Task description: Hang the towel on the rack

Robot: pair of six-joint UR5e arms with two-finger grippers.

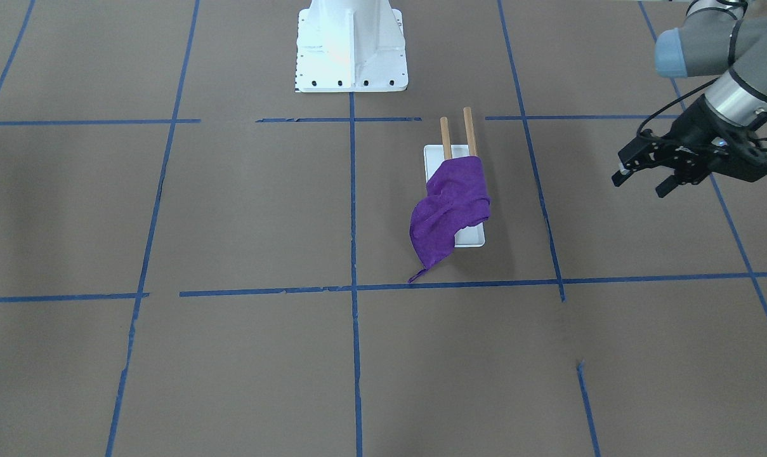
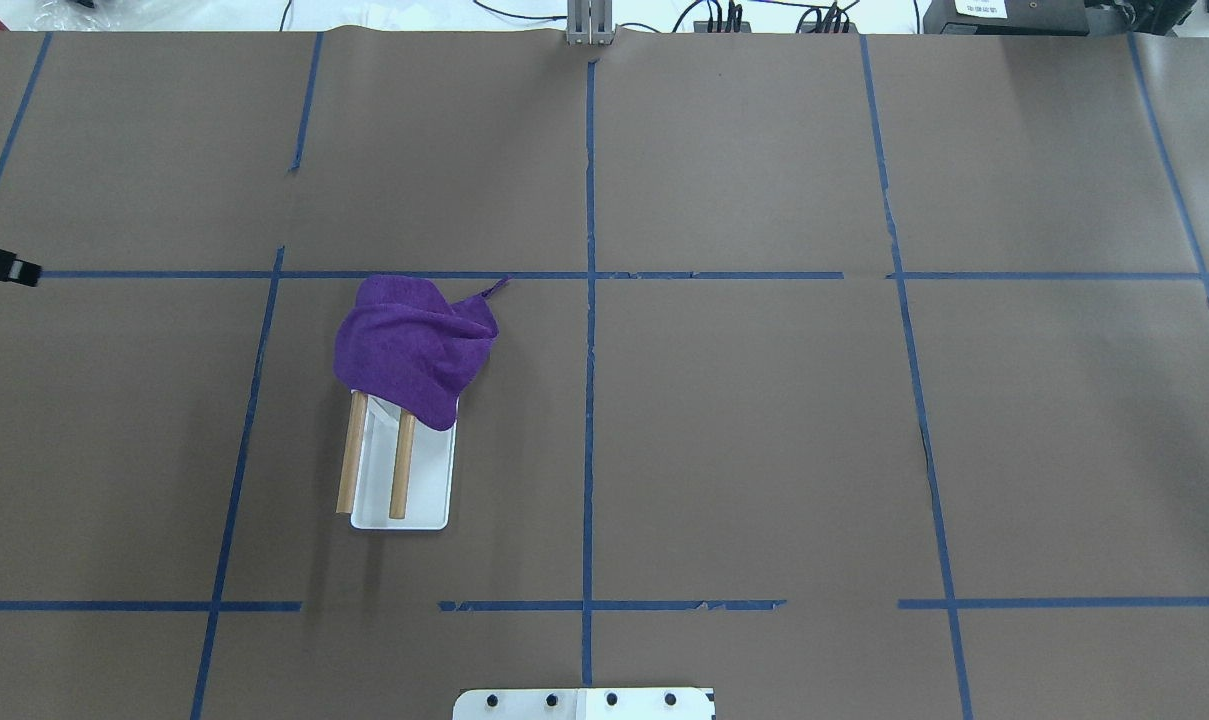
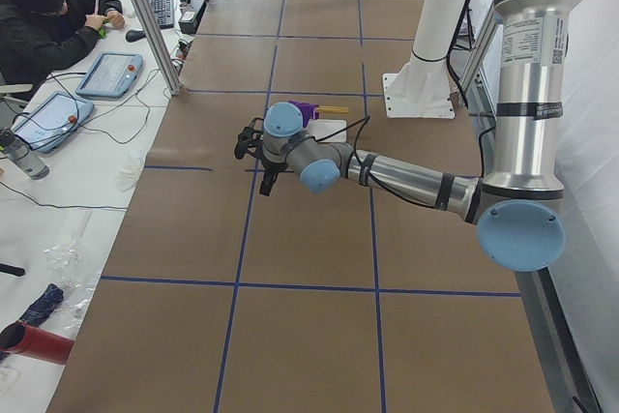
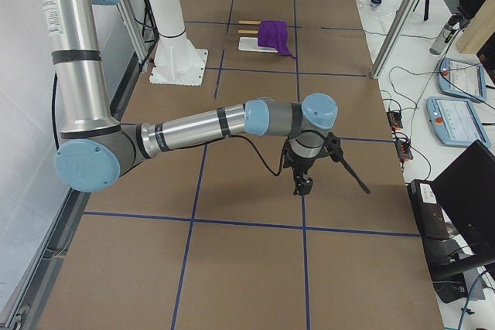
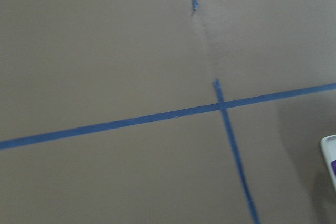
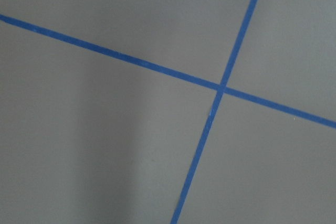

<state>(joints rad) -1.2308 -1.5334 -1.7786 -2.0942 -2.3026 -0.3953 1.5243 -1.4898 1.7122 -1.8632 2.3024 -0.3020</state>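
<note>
The purple towel [image 1: 450,203] is draped over the outer end of the rack's two wooden rods [image 1: 466,130]. One side hangs down past the white base [image 1: 472,238] onto the table. It also shows in the overhead view [image 2: 409,345], with the rods [image 2: 347,460] bare on the robot's side. My left gripper [image 1: 640,184] is open and empty, above the table well off to the side of the rack. My right gripper [image 4: 302,183] shows only in the exterior right view, far from the rack; it is empty, and I cannot tell whether it is open.
The white robot pedestal [image 1: 351,44] is bolted behind the rack. Blue tape lines grid the brown table. An operator [image 3: 39,16] sits at a side desk with tablets. The left wrist view catches a corner of the rack base [image 5: 331,156].
</note>
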